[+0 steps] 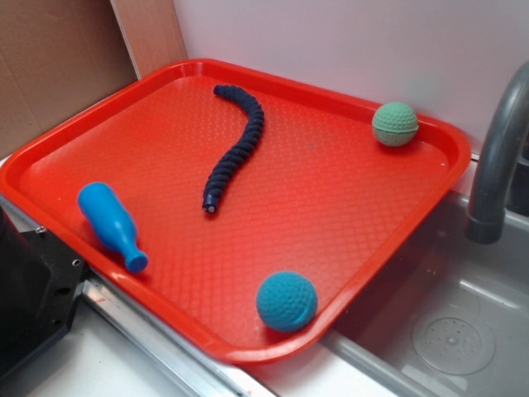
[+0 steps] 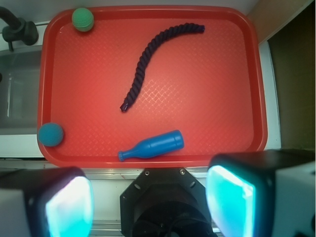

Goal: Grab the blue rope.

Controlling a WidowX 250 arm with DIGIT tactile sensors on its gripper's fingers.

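Note:
The blue rope (image 1: 235,147) is a dark navy braided length lying in a wavy line across the middle of the red tray (image 1: 74,157). From the wrist camera the blue rope (image 2: 153,57) runs from the tray's upper right to its centre. My gripper (image 2: 150,205) hangs well above the tray's near edge, over the robot base, far from the rope. Its two fingers stand wide apart with nothing between them. In the exterior view the gripper itself is out of frame.
A blue toy bottle (image 1: 111,225) lies near the tray's front rim. A teal dimpled ball (image 1: 287,301) and a green ball (image 1: 395,124) sit in two corners. A grey faucet (image 1: 496,157) and a sink (image 1: 446,322) adjoin the tray.

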